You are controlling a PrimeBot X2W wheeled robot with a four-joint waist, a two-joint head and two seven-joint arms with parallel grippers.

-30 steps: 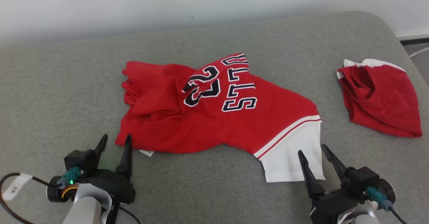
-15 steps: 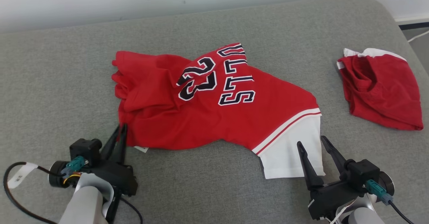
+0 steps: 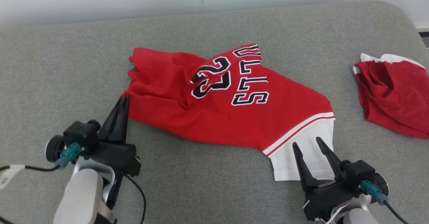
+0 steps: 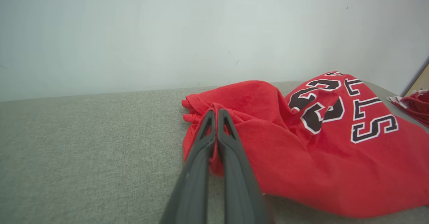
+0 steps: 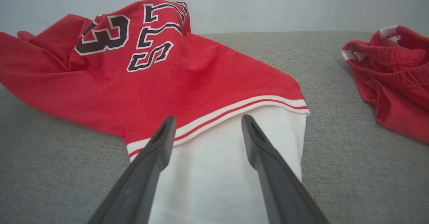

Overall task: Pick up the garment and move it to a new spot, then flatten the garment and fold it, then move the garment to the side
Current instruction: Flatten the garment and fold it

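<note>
Since one second ago, the left gripper [image 3: 124, 100] has gone from open jaws beside the near-left corner of the garment [image 3: 187, 117] to closed jaws on its left edge. The head camera has also shifted, so the garment's changed place in that view is not proof that it moved.

**Jaw state.** In the left wrist view, the left gripper [image 4: 214, 112] has its two fingers pressed together with a fold of red cloth pinched between them. The right gripper [image 3: 306, 143] has its jaws wide and holds nothing.

**Garment position.** The garment lies crumpled on the grey cushion [image 3: 201, 183], near the middle. Another red cloth [image 3: 392, 93] lies well apart at the right.

**Governing relation.** The long axis of the garment runs from the pinched left edge down to the white end [image 3: 321, 133] at the near right.
- The left gripper is at one end of this axis.
- The right gripper [image 5: 208, 118] is at the other end, with both fingers over the white end [image 5: 214, 157] and pointing along the axis toward the red body.
- Contact between these fingers and the cloth cannot be determined.

**Assessment.** A two-point lift probably requires the right jaws to close on the white end first. Lifting by the left pinch alone would likely drag the far end across the cushion.
</note>
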